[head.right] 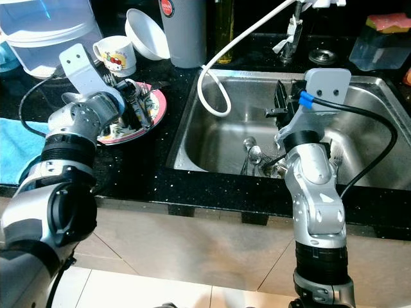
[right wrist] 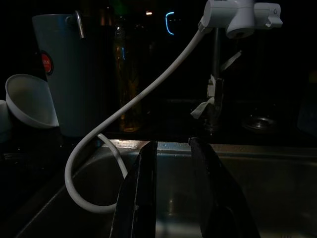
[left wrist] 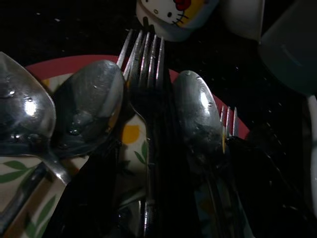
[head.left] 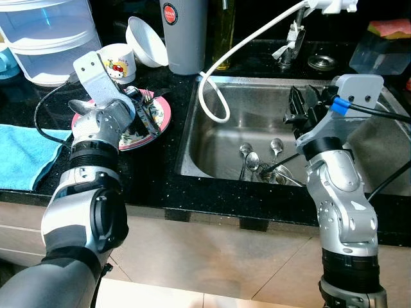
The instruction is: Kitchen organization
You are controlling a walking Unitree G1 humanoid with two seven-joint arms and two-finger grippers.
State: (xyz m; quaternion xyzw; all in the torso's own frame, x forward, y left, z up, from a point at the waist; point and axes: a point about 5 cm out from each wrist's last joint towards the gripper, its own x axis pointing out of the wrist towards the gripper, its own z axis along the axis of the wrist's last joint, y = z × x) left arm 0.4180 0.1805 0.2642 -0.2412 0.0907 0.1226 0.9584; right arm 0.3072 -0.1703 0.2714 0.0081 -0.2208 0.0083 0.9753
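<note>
Left end effector [head.left: 144,115] over plate [head.left: 162,119], grip unclear; right end effector [right wrist: 173,148] parted above sink [head.left: 257,138].

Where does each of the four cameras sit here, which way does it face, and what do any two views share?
Left eye view: on the head, looking down at the counter and sink; both silver arms show.
Right eye view: same head, same scene, slightly shifted.
Left wrist view: on the left arm, looking along its fingers at spoons and a fork on the plate.
Right wrist view: on the right arm, looking across the sink at the white hose; its fingers show.
Shared: the hose and the grey canister.
</note>
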